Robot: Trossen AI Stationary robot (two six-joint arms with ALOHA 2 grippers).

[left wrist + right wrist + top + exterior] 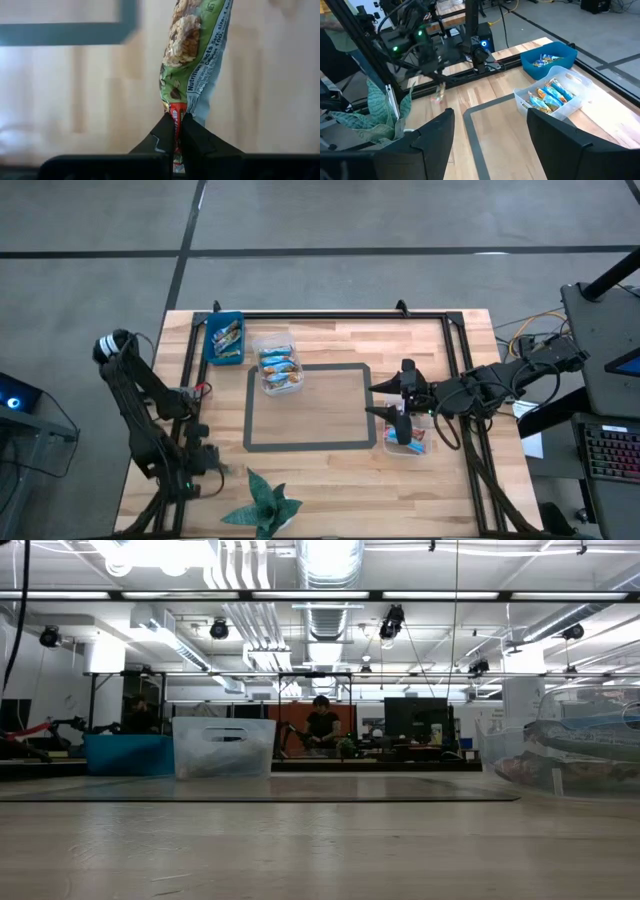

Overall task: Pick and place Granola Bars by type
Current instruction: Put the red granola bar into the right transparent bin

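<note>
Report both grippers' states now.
Left gripper: shut on a green-and-red shiny-wrapped granola bar.
Right gripper: open, holding nothing.

Two dark arms here, both built of slim black links with chunky joints. The left arm (pixel 150 415) starts at about nine o'clock with a rounded black-and-white cap on its elbow, a small red spot shows halfway along it, and green indicator lights glow on its housing in the right wrist view. The right arm (pixel 490 385), out at three o'clock, trails loops of black cable along its links. The left gripper (pixel 175 137) has matte black fingers tapering to wedge-shaped tips. The right gripper (pixel 490 142) shows two black fingers tapering to narrow tips.
</note>
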